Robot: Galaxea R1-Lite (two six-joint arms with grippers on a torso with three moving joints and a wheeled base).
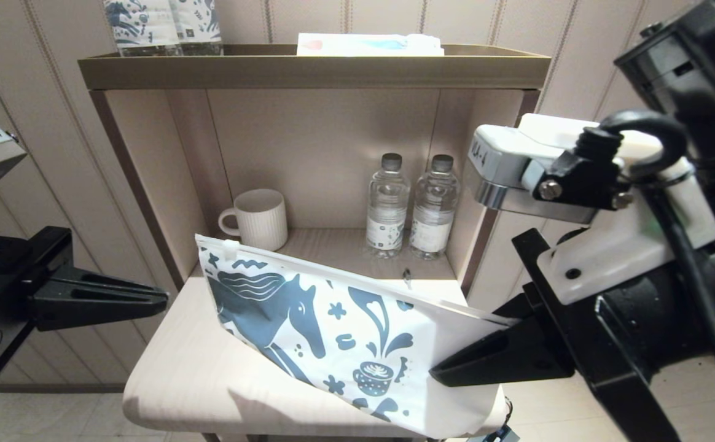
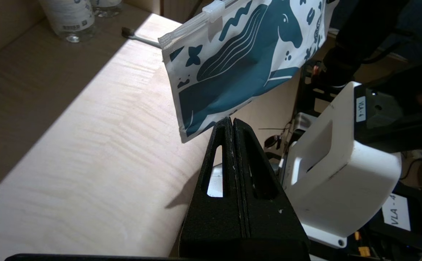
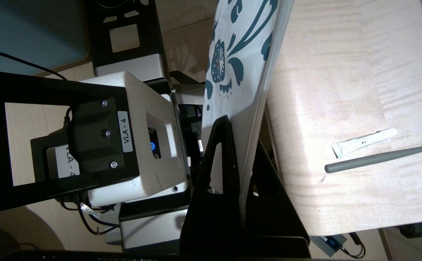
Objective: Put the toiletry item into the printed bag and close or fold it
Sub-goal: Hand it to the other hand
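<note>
My right gripper (image 1: 440,374) pinches one end of the printed bag (image 1: 333,331), holding it on edge over the tabletop's (image 1: 185,374) front lip. My left gripper (image 1: 164,299), fingers pressed together on nothing, hovers beside the bag's far end (bare wood beneath). Behind the bag lies a grey-handled toothbrush (image 3: 381,157); whether the bag holds anything, I cannot tell.

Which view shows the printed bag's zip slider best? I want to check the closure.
The left wrist view: the small clear plastic slider sits large and sharp at the corner of the white horse-printed pouch. The head view shows it smaller. The right wrist view shows only the pouch's other end.
</note>
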